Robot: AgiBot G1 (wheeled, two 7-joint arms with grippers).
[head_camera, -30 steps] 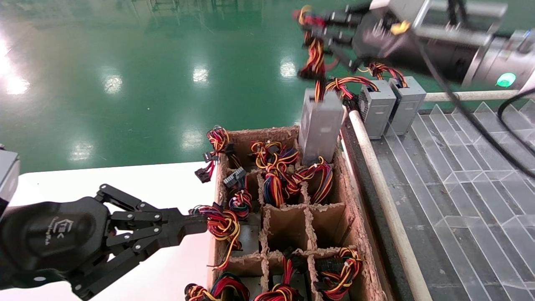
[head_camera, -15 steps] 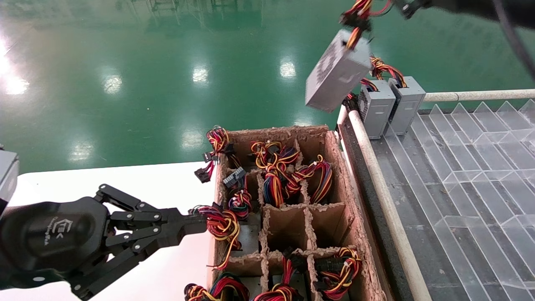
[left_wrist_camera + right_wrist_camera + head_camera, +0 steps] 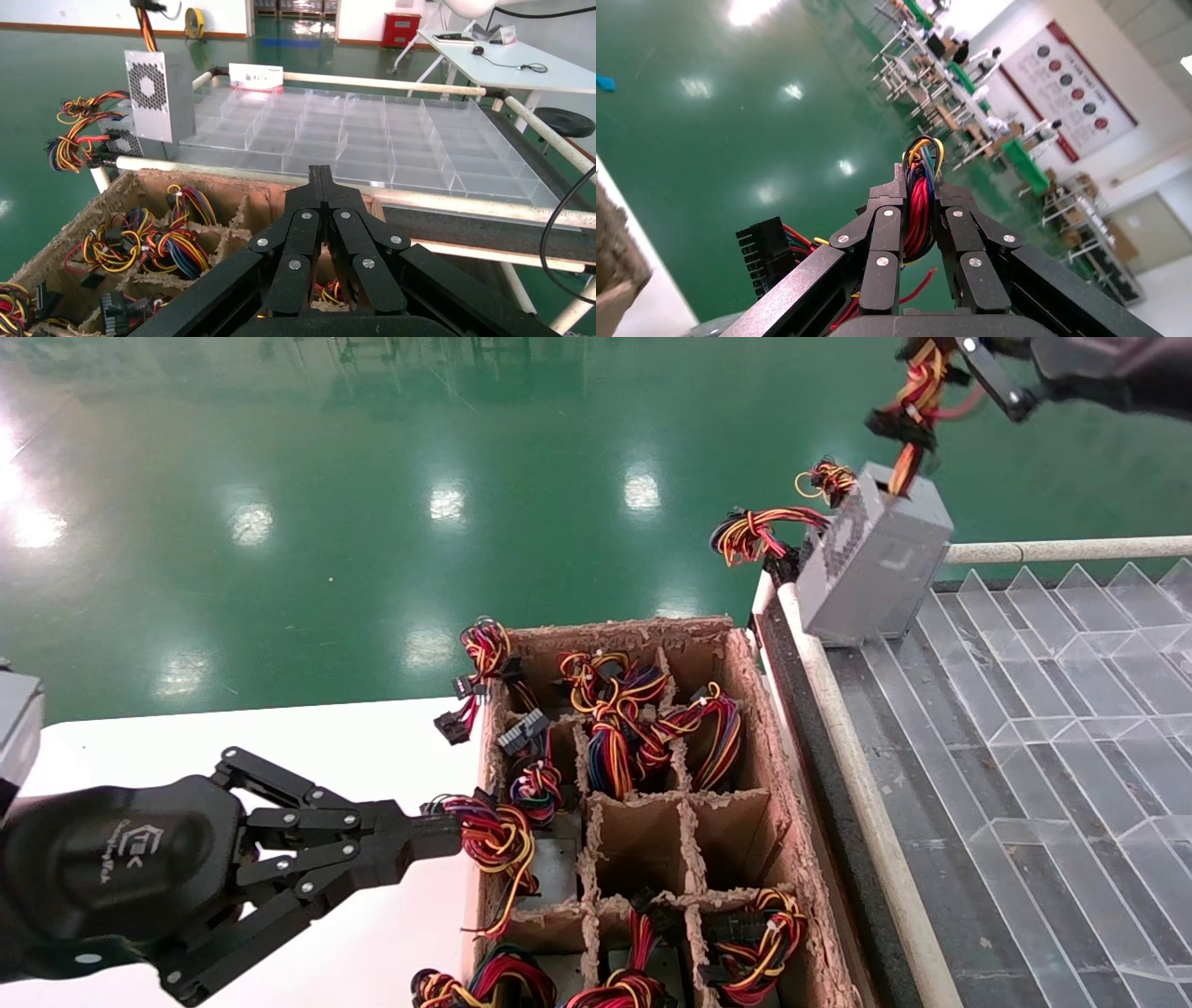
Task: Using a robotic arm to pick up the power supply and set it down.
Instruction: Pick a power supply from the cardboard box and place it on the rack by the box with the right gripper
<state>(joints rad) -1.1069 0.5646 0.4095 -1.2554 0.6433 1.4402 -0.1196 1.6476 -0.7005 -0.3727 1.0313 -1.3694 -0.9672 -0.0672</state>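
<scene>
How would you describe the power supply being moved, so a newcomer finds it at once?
Look at the clear divided tray right of the cardboard crate. At its far-left corner the power supply hangs tilted from its wire bundle, pinched in the right gripper. Unlike the others, it is airborne.

Glossy green floor (image 3: 326, 523) mirrors ceiling lights; a white table (image 3: 520, 60) stands beyond, red cabinet (image 3: 402, 29) by the wall, poster (image 3: 1081, 84) hanging.

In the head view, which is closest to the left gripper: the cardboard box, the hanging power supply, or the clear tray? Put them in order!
From the left gripper:
1. Cardboard box, right at its fingers.
2. Clear tray, beyond the box on the right.
3. Power supply, hanging by its wires from the right gripper, at the tray's far corner.
</scene>
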